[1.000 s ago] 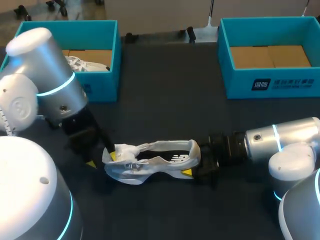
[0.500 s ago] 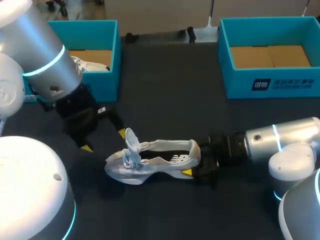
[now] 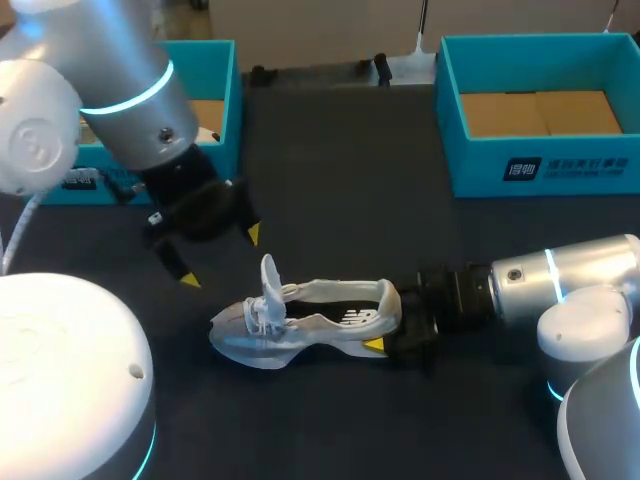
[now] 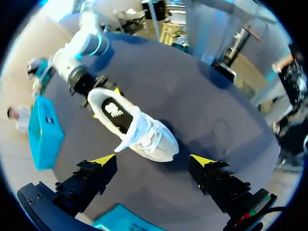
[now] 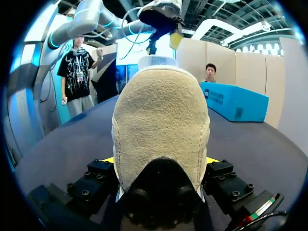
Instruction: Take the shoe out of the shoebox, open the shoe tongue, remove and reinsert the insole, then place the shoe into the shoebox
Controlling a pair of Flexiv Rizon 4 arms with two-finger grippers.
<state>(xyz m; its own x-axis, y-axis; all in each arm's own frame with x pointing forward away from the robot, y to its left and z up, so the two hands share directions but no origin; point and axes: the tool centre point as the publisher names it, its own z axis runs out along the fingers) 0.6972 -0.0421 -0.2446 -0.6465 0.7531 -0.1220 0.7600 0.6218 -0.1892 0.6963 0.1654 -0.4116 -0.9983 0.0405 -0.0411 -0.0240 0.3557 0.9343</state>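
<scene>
The right fingers (image 3: 373, 345) grip only the sneaker (image 3: 300, 325) heel, the left fingers (image 3: 252, 234) hang open above, so the upright tongue (image 3: 268, 274) may flop shut.

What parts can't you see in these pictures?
- Head view: most of the inside of the left shoebox, covered by the left arm.
- Right wrist view: the toe and laces of the shoe, hidden behind its own heel.
- Right wrist view: the yellow tips of the right gripper, mostly covered by the heel it clamps.
</scene>
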